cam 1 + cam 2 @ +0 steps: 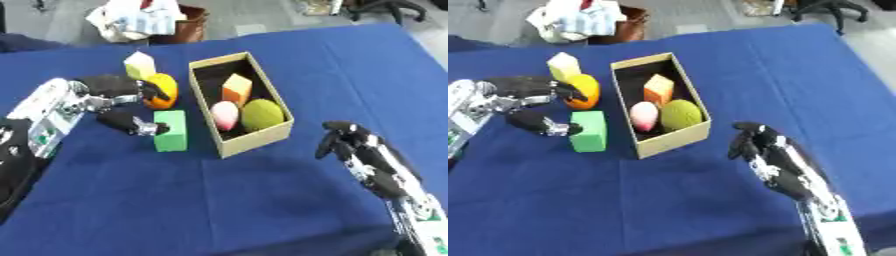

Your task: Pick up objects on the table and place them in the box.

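An open cardboard box [259, 137] stands mid-table and holds an orange-yellow block [236, 89], a pink egg shape [225, 114] and a green ball [262, 114]. To its left lie an orange round object [164, 91], a pale yellow block [139, 65] behind it, and a green block [171, 131] in front. My left hand [112, 98] is open between them: the fingers reach the orange object's left side and the thumb [131, 122] is over the green block's top. My right hand [348, 144] hovers right of the box with relaxed fingers, holding nothing.
A blue cloth [262, 200] covers the table. Beyond the far edge stand a brown basket with white cloth [149, 22] and a chair base [385, 7]. The left forearm [44, 117] lies across the table's left side.
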